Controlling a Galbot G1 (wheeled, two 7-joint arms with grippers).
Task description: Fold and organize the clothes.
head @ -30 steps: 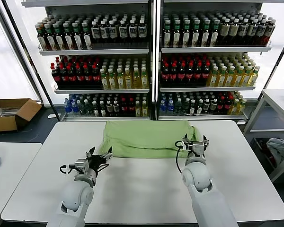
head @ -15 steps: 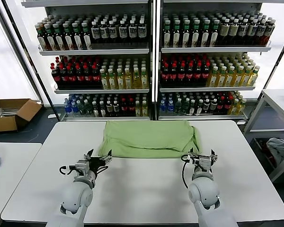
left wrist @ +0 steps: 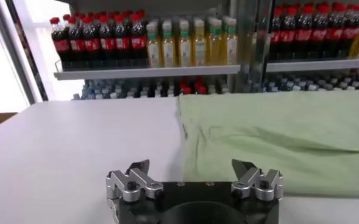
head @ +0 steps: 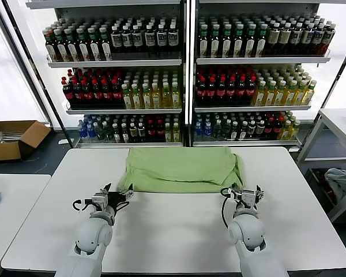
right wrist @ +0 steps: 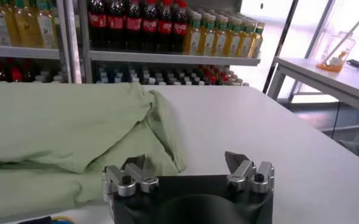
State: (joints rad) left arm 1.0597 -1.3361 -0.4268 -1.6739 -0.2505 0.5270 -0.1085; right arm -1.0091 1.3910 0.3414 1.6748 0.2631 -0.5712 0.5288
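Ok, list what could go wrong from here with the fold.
1. The shirt lies bunched, with a loose flap at its right corner; a fold from here may come out crooked.
2. Both grippers, left and right, sit open short of the near hem, holding nothing; a grab may pinch one layer or miss.
3. The shirt's far edge lies close to the table edge, so pushing could slide it off.

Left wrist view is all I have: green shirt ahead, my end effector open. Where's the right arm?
Observer: The right end effector hovers open, just off the shirt's near right corner, holding nothing.
Operator: Is the shirt flat on that side?
Observer: No, its right edge is bunched into a raised fold.
Operator: And my left end effector?
Observer: The left end effector sits near the shirt's near left corner, empty.
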